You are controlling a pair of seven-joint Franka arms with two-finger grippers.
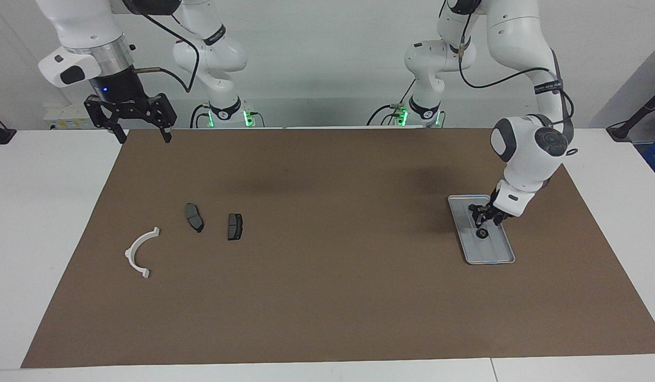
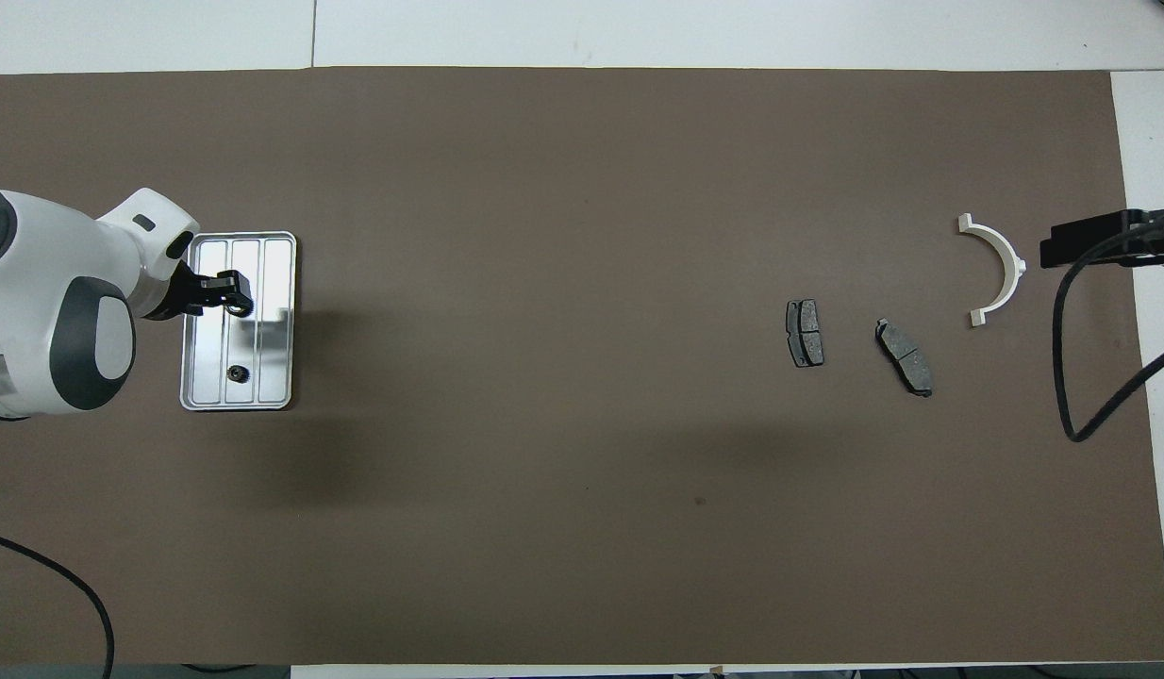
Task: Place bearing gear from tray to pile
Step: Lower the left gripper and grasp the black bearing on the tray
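The silver ridged tray (image 1: 494, 253) (image 2: 271, 273) lies at the left arm's end of the brown mat. My left gripper (image 1: 484, 222) (image 2: 225, 290) is low over the tray, its tips at a small dark ring (image 1: 482, 234) (image 2: 241, 305), apparently the bearing gear. I cannot tell whether it grips the ring. A second small dark round part (image 1: 472, 207) (image 2: 235, 373) lies on the tray nearer the robots. The pile is at the right arm's end: a white half-ring (image 1: 139, 253) (image 2: 999, 269) and two dark pads (image 1: 194, 217) (image 1: 234, 226) (image 2: 905, 356) (image 2: 805, 333). My right gripper (image 1: 143, 139) (image 2: 1096, 245) waits open, raised over the mat's edge.
The brown mat (image 1: 327, 276) (image 2: 544, 453) covers most of the white table. A black cable (image 2: 1087, 377) hangs from the right arm over the mat's edge beside the half-ring.
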